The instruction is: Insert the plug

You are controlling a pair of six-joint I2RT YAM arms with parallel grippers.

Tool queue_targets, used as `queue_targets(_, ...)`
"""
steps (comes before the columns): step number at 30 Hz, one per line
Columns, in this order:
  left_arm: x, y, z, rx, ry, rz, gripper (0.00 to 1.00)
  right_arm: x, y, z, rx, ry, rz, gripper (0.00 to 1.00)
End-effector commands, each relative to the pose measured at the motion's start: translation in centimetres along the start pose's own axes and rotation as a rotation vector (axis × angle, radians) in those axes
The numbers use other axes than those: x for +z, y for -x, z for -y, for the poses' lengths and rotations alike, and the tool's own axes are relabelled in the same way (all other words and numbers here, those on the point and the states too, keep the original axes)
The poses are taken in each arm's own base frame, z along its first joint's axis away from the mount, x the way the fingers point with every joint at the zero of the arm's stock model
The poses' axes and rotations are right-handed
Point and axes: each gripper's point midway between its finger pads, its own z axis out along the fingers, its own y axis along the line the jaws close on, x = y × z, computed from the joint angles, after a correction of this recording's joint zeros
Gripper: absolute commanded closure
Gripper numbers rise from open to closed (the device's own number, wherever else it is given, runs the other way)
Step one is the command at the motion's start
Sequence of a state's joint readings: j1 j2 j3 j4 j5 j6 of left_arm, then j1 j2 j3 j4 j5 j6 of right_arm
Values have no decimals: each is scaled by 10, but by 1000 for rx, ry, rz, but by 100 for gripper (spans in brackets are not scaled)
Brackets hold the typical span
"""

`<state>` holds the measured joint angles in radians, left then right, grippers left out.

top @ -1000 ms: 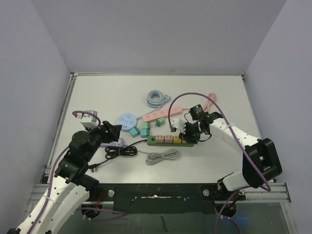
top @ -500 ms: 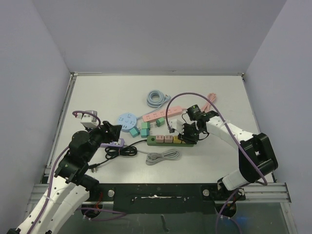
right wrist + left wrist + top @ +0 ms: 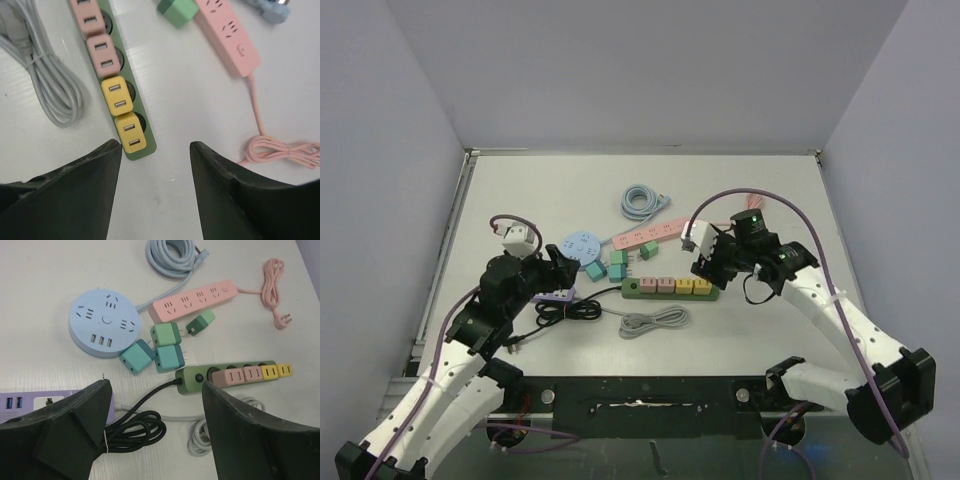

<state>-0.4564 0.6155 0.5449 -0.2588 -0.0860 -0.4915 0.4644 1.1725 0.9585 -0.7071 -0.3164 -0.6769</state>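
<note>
White table (image 3: 190, 90); endmost yellow plug (image 3: 129, 136) just beside right end effector (image 3: 155, 145)

green power strip (image 3: 187, 382), yellow plugs (image 3: 117, 97), pink strip (image 3: 194, 300)

Green strip (image 3: 146, 142): bare worktop (image 3: 200, 100) off its yellow end, running up to the pink strip (image 3: 227, 30) and pink cord (image 3: 280, 150). Grey cable coil (image 3: 45, 85) crowds its near side. Teal adapters (image 3: 617, 263) crowd the far side. Black cable coil (image 3: 570, 308) blocks its left end.
</note>
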Motion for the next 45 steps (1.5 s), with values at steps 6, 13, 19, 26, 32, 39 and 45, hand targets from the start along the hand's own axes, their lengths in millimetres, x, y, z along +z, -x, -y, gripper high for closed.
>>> queue_targets(6,22,-26,37,-148,-155,-169,32,-30,61,35,590,-339,429,41)
queue_targets(13,45,-44,24,-230,-77,-196,33,-8,47,55,1194,-422,390,38)
queue_targets(19,66,-51,-1,-233,79,-224,33,44,58,60,1199,-340,259,36)
queue_targets(26,58,-35,-44,-276,300,-113,33,113,106,61,1037,-383,94,32)
queue_targets(32,19,11,-66,-305,403,110,33,174,170,26,838,-254,77,40)
queue_targets(39,-20,42,-77,-333,460,258,33,217,190,-7,768,-220,-2,38)
queue_targets(45,-30,47,-77,-355,446,297,33,227,173,-15,766,-269,-77,39)
